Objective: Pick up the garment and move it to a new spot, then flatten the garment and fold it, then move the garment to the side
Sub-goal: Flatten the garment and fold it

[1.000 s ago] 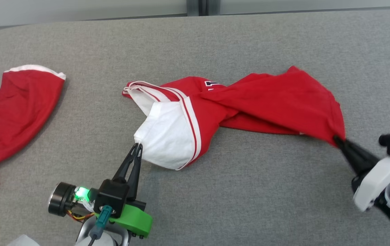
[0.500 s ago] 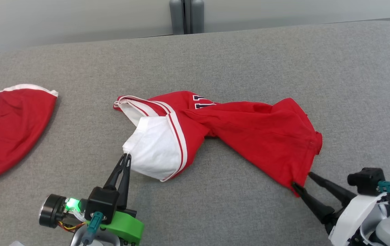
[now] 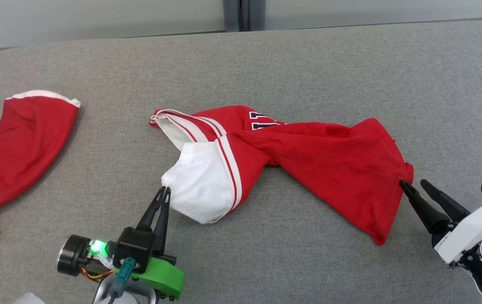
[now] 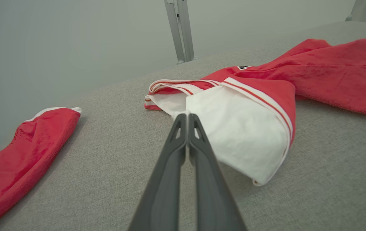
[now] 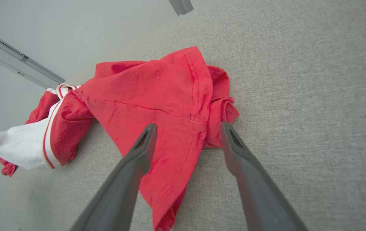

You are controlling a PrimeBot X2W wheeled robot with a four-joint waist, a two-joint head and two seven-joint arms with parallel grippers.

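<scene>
At the far left of the grey padded surface [image 3: 266, 63] lay a second red cloth [image 3: 17, 143] with a white edge, well apart from everything else. To its right, the left gripper [image 3: 166, 189] pointed up the head view, its two dark fingers pressed tight together and pinching the white corner of the garment [image 3: 308, 164]; the left wrist view showed the fingertips [image 4: 187, 116] meeting right at that white edge. The garment lay crumpled and twisted across the middle of the surface, with a white, red-striped part at its left end, dark lettering at the top, and plain red fabric spreading rightward to a hem. At that hem the right gripper [image 3: 412, 182] stood with its fingers spread wide, gripping nothing, one fingertip [image 3: 403, 184] just touching the red edge.
</scene>
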